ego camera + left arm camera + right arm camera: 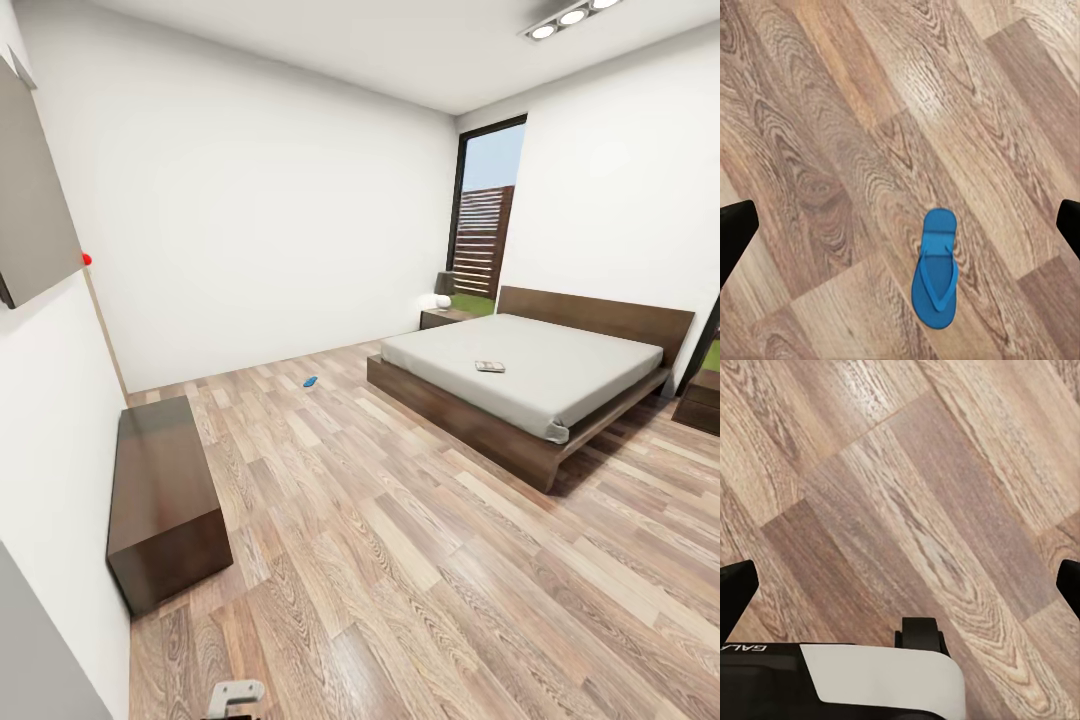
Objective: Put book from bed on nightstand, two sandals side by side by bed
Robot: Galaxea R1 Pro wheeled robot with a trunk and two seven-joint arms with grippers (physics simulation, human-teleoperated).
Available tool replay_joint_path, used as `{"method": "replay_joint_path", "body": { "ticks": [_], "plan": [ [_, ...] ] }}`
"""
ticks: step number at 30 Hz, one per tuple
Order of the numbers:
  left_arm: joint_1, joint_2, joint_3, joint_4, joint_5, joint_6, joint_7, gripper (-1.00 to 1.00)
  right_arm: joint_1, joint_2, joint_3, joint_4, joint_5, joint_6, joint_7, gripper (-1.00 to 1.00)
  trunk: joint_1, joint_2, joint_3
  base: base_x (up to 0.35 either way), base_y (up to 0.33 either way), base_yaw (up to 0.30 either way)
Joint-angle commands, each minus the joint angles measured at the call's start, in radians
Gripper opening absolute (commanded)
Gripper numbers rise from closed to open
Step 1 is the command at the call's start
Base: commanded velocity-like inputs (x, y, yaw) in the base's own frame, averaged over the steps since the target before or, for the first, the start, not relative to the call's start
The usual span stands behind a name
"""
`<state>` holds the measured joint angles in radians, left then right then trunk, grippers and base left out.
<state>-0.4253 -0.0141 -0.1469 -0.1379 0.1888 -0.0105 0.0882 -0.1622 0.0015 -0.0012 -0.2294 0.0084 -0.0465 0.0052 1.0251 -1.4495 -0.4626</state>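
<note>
On the light-grey mattress of the dark-brown wooden platform bed [470, 425] lay the small thin paperback book [489, 367]. One bright-blue flat sandal [935, 268] rested on wood-plank floor [400, 560] beneath the left gripper [900, 232], jaws spread; the right gripper [900, 592] likewise stood spread.

Beneath the left tool [900, 225], with its fingers spread wide, the floor [832, 150] lay open; one blue sandal [936, 268] rested flat between the fingertips' lines. Beneath the right tool [900, 585], likewise spread, bare planks lay ahead, with the robot's own white-and-black body [870, 679] close below.
</note>
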Motion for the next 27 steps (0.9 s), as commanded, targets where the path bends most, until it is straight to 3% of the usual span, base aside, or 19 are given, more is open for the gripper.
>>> {"method": "replay_joint_path", "body": {
  "ticks": [1, 27],
  "plan": [
    [0.0, 0.0, -0.009, 0.0, 0.01, -0.007, 0.004, 1.0, -0.001, 0.0, 0.0, 0.001, 0.001, -0.003, 0.001, 1.0, 0.0, -0.001, -0.001, 0.0, 0.0, 0.0],
    [0.0, 0.0, -0.009, 0.001, 0.008, -0.022, -0.004, 1.0, -0.005, 0.006, -0.006, -0.014, -0.01, 0.0, -0.012, 1.0, 0.0, -0.001, -0.001, 0.0, 0.0, 0.0]
  ]
}}
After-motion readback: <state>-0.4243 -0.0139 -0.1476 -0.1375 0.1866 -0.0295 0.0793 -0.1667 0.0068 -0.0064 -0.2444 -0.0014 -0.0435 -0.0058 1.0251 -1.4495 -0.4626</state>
